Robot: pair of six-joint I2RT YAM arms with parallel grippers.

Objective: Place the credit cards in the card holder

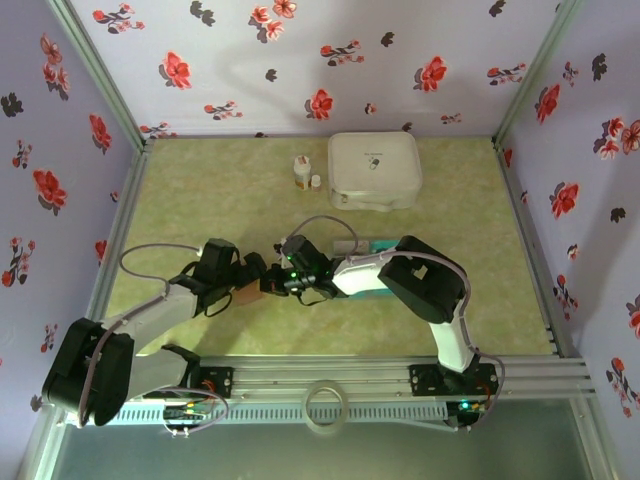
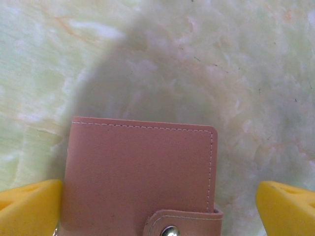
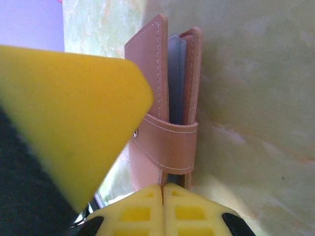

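Card holder (image 2: pixel 140 177) sits inside the wide-open left gripper (image 2: pixel 158 209), hugging its 9 o'clock finger. Right gripper (image 3: pixel 162 196) is pinched shut at the strap, 6 o'clock, arms meeting mid-table.

**Tight at the wallet, open table elsewhere**

The wallet (image 2: pixel 140 177) sits between the wide-spread fingers of the left gripper (image 2: pixel 158 210). One finger hugs its edge, and the other leaves a bare gap. The right gripper (image 3: pixel 163 196), tips pressed together, crowds the strap end. On the table (image 1: pixel 200 190), the back left and the right front lie bare. A white box (image 1: pixel 375 170) and two small bottles (image 1: pixel 301 172) block the back middle. Cards (image 1: pixel 362 244) lie beside the right arm.
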